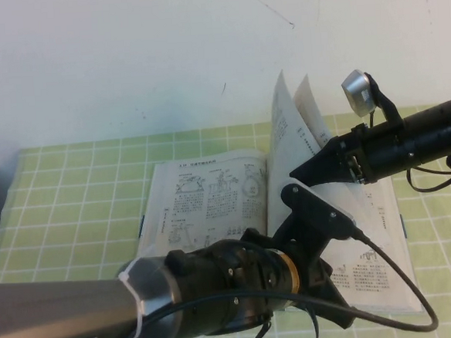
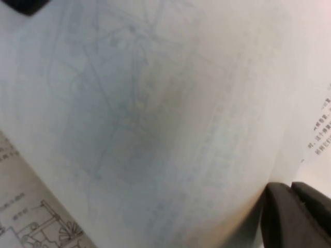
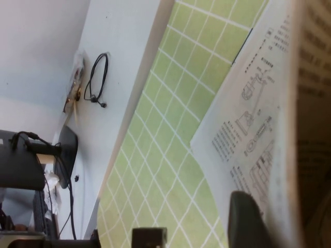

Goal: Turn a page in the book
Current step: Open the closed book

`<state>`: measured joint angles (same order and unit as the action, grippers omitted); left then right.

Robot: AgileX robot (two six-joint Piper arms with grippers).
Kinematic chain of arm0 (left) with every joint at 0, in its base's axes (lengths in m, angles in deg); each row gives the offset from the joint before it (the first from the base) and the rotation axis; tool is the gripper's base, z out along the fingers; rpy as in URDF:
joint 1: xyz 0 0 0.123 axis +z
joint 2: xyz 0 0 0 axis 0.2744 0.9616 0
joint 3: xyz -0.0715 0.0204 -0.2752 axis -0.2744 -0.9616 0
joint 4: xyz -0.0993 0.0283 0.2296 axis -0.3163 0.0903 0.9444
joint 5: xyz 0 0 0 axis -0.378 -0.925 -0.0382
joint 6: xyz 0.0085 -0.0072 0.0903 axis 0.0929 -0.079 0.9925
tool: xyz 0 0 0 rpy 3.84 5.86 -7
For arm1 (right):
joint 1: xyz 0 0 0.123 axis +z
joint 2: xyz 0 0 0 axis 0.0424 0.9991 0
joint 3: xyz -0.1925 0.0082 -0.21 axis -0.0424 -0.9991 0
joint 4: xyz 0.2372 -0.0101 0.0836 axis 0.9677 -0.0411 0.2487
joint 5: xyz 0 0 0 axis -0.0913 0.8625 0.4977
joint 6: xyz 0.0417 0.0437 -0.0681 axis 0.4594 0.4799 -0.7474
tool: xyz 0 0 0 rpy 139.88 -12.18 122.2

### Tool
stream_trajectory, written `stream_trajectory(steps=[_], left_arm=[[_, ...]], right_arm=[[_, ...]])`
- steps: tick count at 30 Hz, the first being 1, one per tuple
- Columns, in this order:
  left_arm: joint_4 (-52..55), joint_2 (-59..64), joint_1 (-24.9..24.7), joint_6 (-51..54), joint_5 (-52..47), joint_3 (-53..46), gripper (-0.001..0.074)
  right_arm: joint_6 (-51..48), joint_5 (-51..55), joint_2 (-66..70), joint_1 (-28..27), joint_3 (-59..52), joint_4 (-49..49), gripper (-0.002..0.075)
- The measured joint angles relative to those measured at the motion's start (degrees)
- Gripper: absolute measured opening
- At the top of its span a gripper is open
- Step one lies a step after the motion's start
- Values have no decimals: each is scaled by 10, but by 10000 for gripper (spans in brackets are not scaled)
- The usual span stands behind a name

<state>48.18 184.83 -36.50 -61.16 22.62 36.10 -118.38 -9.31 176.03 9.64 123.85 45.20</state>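
I see the right gripper [image 1: 297,172] open at the raised pages [image 1: 283,126] of the book [image 1: 204,197]; left gripper [image 1: 328,301] on the book, fingers can't tell.

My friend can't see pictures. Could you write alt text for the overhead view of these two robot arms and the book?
An open book lies on a green checked mat with two pages standing up near the spine. The right gripper reaches in from the right to those pages; the left gripper, on a dark arm entering from the lower left, sits over the right-hand page.
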Motion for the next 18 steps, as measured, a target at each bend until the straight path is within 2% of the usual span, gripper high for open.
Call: stream_trajectory(steps=[4, 9, 13, 18], left_arm=[[-6, 6, -16, -13, -11, 6, -3], [29, -9, -97, -15, -48, 7, -3], [114, -16, -159, -47, -64, 9, -3], [304, 2, -168, -218, -139, 13, -3]], right_arm=[[1, 0, 0, 0, 0, 0, 314], [5, 0, 0, 0, 0, 0, 314], [9, 0, 0, 0, 0, 0, 314], [10, 0, 0, 0, 0, 0, 314]])
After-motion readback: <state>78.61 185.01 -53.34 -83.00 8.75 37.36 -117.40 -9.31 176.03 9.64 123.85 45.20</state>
